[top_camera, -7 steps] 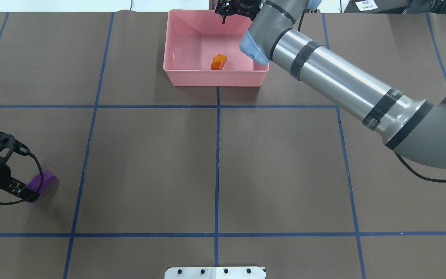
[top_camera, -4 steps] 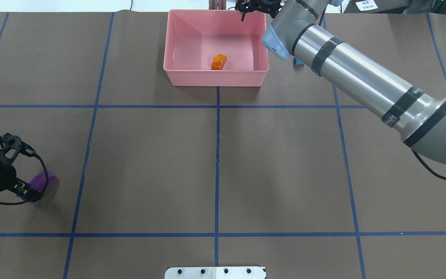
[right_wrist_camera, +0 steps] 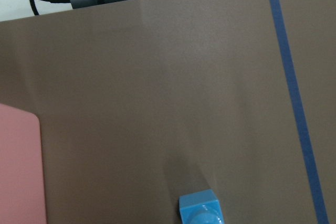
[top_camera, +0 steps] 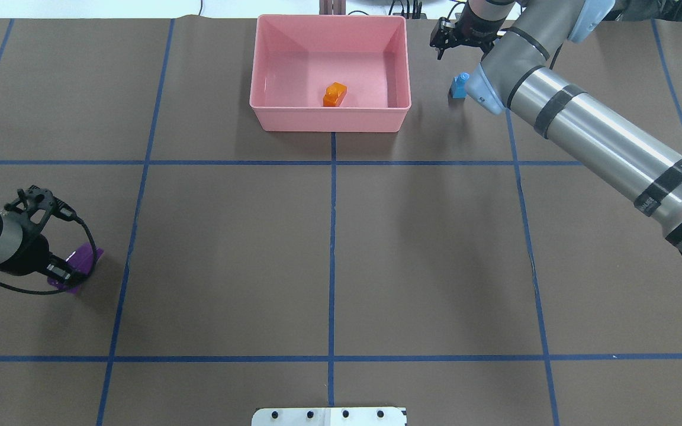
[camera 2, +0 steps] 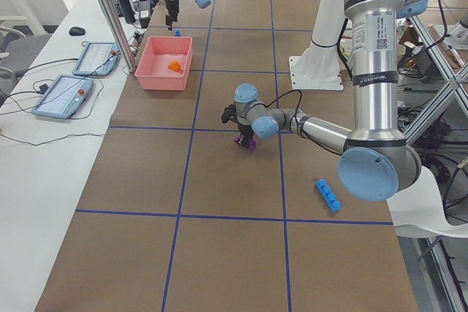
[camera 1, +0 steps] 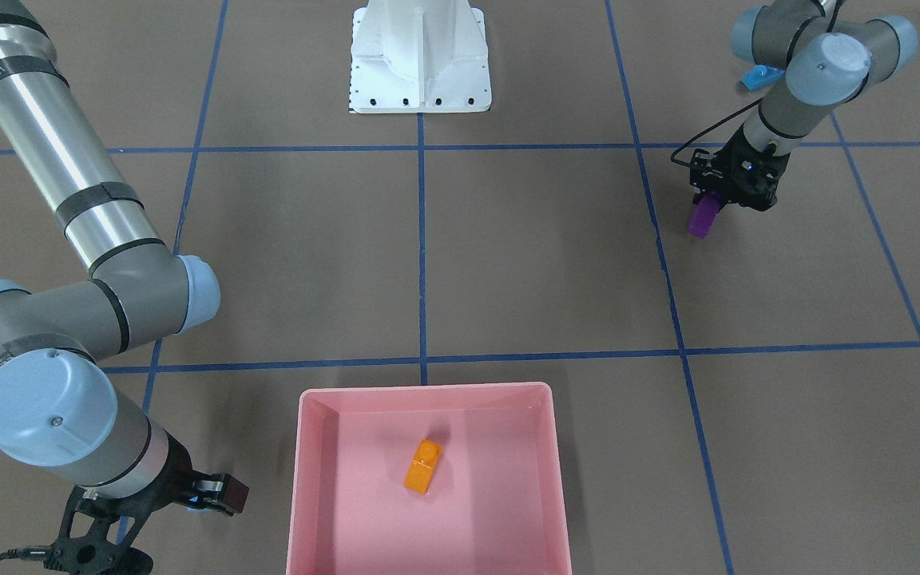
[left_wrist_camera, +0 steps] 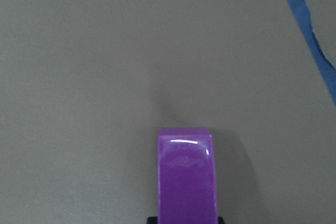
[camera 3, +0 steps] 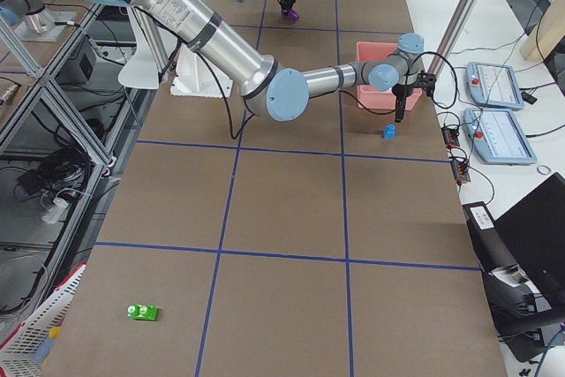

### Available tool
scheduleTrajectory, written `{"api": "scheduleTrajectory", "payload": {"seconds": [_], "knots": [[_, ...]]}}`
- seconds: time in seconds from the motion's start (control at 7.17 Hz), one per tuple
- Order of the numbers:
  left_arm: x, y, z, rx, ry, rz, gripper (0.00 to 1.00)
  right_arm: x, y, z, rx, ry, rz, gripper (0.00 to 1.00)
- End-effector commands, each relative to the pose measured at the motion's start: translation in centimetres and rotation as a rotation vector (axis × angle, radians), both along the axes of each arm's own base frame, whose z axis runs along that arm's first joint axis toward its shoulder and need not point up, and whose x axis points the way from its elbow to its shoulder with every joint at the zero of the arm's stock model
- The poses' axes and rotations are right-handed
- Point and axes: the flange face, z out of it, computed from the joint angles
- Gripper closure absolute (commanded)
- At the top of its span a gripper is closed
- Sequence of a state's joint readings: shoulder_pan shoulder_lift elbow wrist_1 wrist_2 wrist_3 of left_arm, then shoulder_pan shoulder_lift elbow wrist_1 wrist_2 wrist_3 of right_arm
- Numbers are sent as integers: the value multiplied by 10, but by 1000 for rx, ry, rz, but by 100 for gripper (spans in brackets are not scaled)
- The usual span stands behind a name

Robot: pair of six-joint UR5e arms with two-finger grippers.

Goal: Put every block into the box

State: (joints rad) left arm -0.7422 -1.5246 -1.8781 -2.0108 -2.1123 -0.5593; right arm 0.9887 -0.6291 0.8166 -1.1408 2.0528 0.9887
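Gripping the purple block (left_wrist_camera: 186, 177) in tight jaws, the left gripper (camera 1: 711, 204) can carry it to the box (top_camera: 329, 118). The right gripper (top_camera: 440, 47) jaws stand wide open.

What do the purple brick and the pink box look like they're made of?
The purple brick looks like hard, glossy plastic: a sharp white highlight curves along its top edge. The box is probably moulded plastic, smooth with a slight sheen: uniform pink, rounded corners, faint reflections on its floor.
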Motion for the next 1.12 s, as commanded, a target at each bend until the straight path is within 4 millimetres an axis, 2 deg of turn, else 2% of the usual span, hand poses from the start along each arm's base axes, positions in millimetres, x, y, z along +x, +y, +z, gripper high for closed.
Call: {"api": "scheduleTrajectory", "payload": {"seconds": [0.0, 0.14, 0.28, 0.42, 0.56, 0.7, 0.84, 0.98], "knots": [[-19, -91, -107, -47, 82, -108, 100, -20, 12, 20, 13, 54, 0, 1], [-8, -129, -163, -66, 64, -143, 100, -28, 21, 38, 31, 61, -5, 2], [5, -172, -213, -83, 76, -189, 100, -30, 23, 49, 41, 56, -5, 4], [28, -209, -255, -114, 98, -232, 100, -34, 22, 51, 38, 62, -7, 12], [51, -243, -289, -152, 98, -265, 100, -39, 24, 52, 60, 60, -4, 27], [50, -277, -297, -147, 95, -304, 100, -41, 20, 51, 72, 56, -1, 44], [62, -299, -291, -134, 111, -330, 100, -44, 15, 42, 84, 61, 8, 71], [80, -327, -303, -123, 124, -416, 100, -47, 16, 41, 100, 67, 11, 98]]}}
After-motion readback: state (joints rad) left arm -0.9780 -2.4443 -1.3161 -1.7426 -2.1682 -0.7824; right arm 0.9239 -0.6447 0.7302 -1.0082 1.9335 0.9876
